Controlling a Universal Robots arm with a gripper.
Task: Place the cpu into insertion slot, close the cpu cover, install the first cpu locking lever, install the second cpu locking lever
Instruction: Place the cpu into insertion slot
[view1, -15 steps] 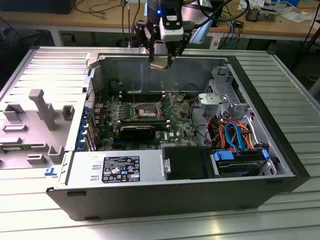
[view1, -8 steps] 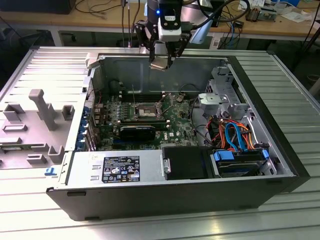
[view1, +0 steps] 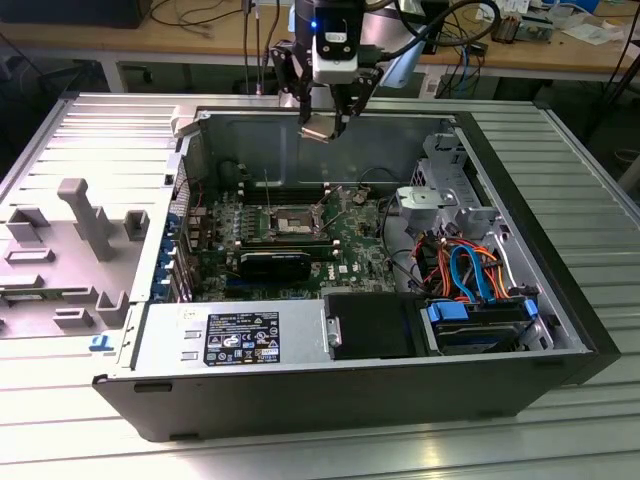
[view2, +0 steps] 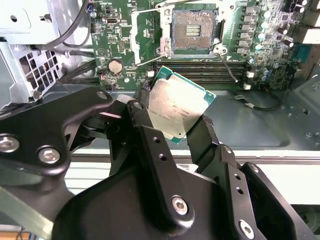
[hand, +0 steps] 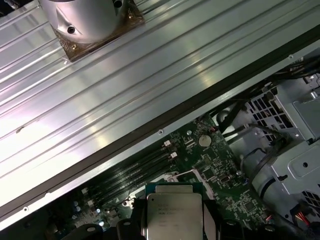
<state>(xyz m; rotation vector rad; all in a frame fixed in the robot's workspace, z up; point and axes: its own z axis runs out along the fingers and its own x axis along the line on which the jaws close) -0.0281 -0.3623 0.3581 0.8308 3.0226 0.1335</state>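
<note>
My gripper (view1: 328, 122) hangs above the far wall of the open computer case, shut on the cpu (view1: 318, 127). In the second wrist view the cpu (view2: 177, 109) is a silvery square chip with a green edge, tilted and pinched at two sides between my black fingers (view2: 141, 122). The insertion slot (view2: 194, 31) lies uncovered below and ahead, its dark contact field bare. The cpu cover (view2: 135, 35) is swung open beside it. Two thin wire levers (view2: 150, 58) (view2: 229, 67) stick out free near the slot. The first wrist view has the cpu (hand: 172, 212) over the green board.
Long black memory slots (view2: 200, 75) run alongside the socket. A black graphics card (view1: 275, 265) sits nearer the front, with a power supply (view1: 235, 335) in front of it. A drive cage (view1: 440, 200) and coloured cables (view1: 470, 275) fill the exterior view's right. A grey fixture tray (view1: 70, 250) lies outside the case.
</note>
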